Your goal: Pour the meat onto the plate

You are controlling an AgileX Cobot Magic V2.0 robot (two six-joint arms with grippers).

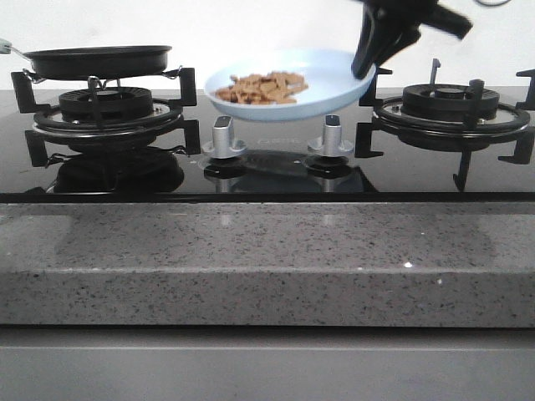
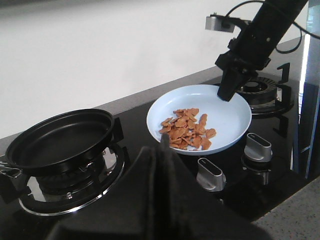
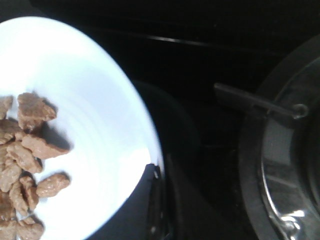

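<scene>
On the left burner I see the black frying pan (image 1: 99, 60), empty. In the middle, the pale-blue plate (image 1: 334, 88) is lifted over the knobs (image 1: 224, 134), carrying the meat (image 1: 263, 88): light, loose pieces that I think slide easily. My right gripper (image 1: 368, 67), reaching down from upper right, is clamped on its rim; the left gripper (image 2: 162, 150) I cannot tell.
</scene>
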